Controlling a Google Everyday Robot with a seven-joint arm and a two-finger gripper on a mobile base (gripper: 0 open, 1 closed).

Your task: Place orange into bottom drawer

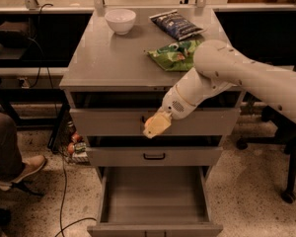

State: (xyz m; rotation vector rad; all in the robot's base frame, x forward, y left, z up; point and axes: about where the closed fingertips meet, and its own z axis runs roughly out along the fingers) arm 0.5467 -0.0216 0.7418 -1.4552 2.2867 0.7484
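Note:
My gripper (157, 125) hangs at the end of the white arm, in front of the top drawer's face. It is shut on the orange (158, 124), which shows only as a pale orange-yellow lump between the fingers. The bottom drawer (153, 197) is pulled out below, with a bare grey floor and tall side walls. The gripper is well above the drawer's opening, about at its middle from left to right. The two shallower drawers (153, 156) above it are partly open.
On the cabinet top stand a white bowl (120, 19), a dark blue bag (176, 24) and a green bag (175, 55). A person's leg and shoe (12, 154) are at the left, with a floor cable and small reddish items (73, 144). A chair base (286, 194) is at the right.

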